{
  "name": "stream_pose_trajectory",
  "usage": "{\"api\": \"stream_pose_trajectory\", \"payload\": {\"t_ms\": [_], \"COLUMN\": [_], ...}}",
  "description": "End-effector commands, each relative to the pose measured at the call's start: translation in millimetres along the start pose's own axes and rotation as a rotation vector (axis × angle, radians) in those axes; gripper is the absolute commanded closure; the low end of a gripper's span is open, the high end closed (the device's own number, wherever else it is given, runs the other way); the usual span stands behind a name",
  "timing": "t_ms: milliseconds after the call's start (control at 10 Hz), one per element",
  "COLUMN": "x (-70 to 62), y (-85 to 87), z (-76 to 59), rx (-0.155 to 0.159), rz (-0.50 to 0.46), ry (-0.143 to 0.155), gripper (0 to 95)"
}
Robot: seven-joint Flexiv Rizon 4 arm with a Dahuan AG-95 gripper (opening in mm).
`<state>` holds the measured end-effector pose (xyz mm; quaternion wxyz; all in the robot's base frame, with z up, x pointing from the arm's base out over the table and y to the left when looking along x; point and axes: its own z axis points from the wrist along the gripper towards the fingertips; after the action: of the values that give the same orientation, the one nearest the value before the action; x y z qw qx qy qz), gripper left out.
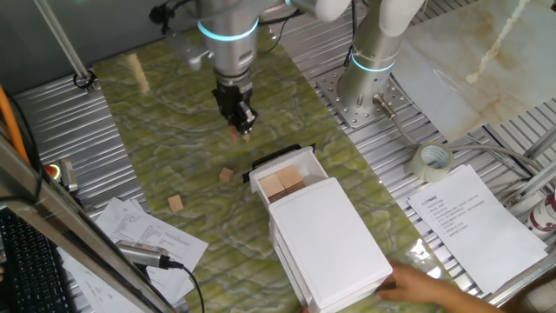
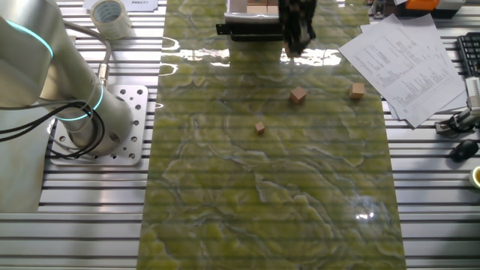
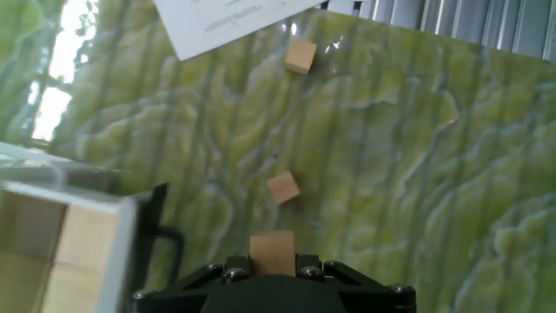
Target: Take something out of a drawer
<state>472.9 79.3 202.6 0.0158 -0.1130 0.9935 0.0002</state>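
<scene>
My gripper (image 1: 241, 123) is shut on a small light-brown wooden cube (image 3: 273, 252) and holds it well above the green mat, in front of the open drawer (image 1: 306, 159). The held cube also shows under the fingertips in one fixed view (image 1: 242, 136). The white drawer is pulled out of the top of the white cabinet (image 1: 326, 239), and its black bar handle (image 1: 276, 158) faces the gripper. Wooden blocks (image 1: 283, 183) lie inside the drawer. In the other fixed view the gripper (image 2: 296, 41) hangs by the drawer's handle (image 2: 247, 30). In the hand view the drawer (image 3: 122, 252) is at the lower left.
Loose wooden cubes lie on the mat (image 1: 227, 175) (image 1: 176, 203); a third shows only in the other fixed view (image 2: 259, 127). Papers (image 1: 143, 235) lie at the mat's left edge. A person's hand (image 1: 421, 285) rests on the cabinet. A tape roll (image 1: 433, 159) sits right.
</scene>
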Motion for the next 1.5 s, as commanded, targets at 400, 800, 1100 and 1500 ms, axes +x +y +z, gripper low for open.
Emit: {"api": "stream_pose_trajectory", "payload": {"t_ms": [400, 800, 1100, 1500], "x": [10.4, 9.9, 9.7, 9.7], "y": [-21.0, -22.2, -22.4, -22.4], "z": [35.6, 39.0, 39.5, 39.5], "rx": [0.002, 0.002, 0.004, 0.004], "rz": [-0.027, -0.043, -0.088, -0.093], "ry": [-0.028, -0.026, -0.026, -0.026], "gripper": [95.0, 95.0, 57.0, 57.0]}}
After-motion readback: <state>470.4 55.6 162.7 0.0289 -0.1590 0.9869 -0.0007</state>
